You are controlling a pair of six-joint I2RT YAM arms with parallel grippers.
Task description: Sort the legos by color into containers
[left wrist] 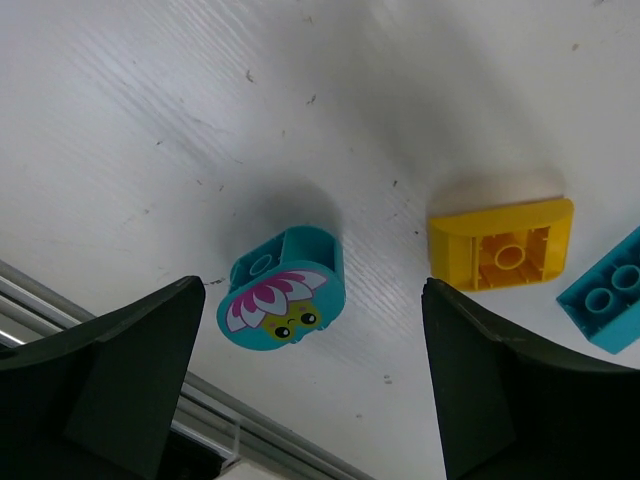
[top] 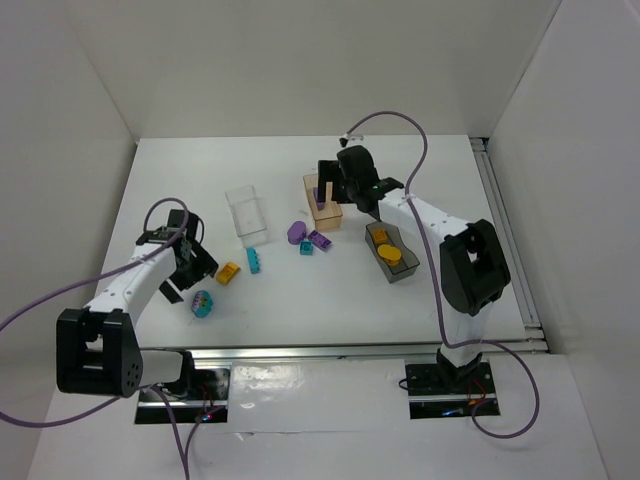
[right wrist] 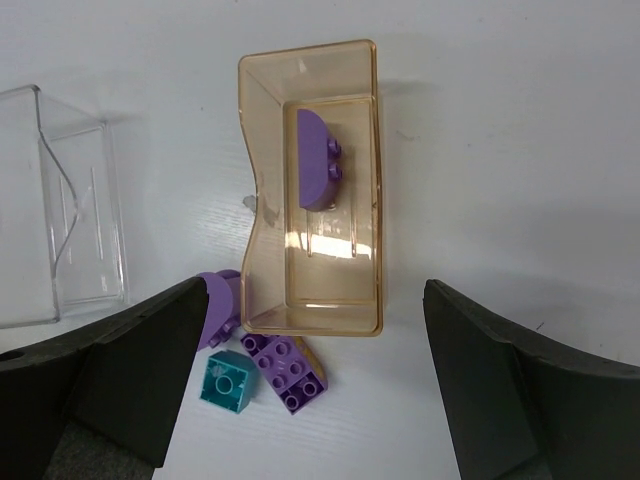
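**Both grippers open wide, one purple lego in the orange bin**

From above, we see the orange bin (top: 330, 216) toward the back of the white table (top: 440, 170). A half-round purple lego (top: 327, 196) stands inside it. The right gripper (top: 335, 188) hangs over this bin. The clear bin (top: 247, 213) sits to the left of the orange bin. The dark grey bin (top: 398, 274) sits to its right, with two yellow legos (top: 382, 237) inside. Just in front of the orange bin lie a round purple lego (top: 296, 232), a purple brick (top: 320, 240) and a teal cube (top: 305, 248). Farther left of the orange bin lie a teal brick (top: 254, 260), a yellow brick (top: 228, 272) and a teal oval piece (top: 202, 303). The left gripper (top: 192, 280) hangs by those last two.

In the left wrist view, the two dark fingers stand far apart and hold nothing. The teal oval piece, with a pink flower and a little face on it, lies on the table between them. The yellow brick lies hollow side up near one finger.

In the right wrist view, the fingers stand far apart and hold nothing. The orange bin lies below, between them. The half-round purple lego rests clear of both long walls. The purple brick and teal cube touch each other by the bin's near end.
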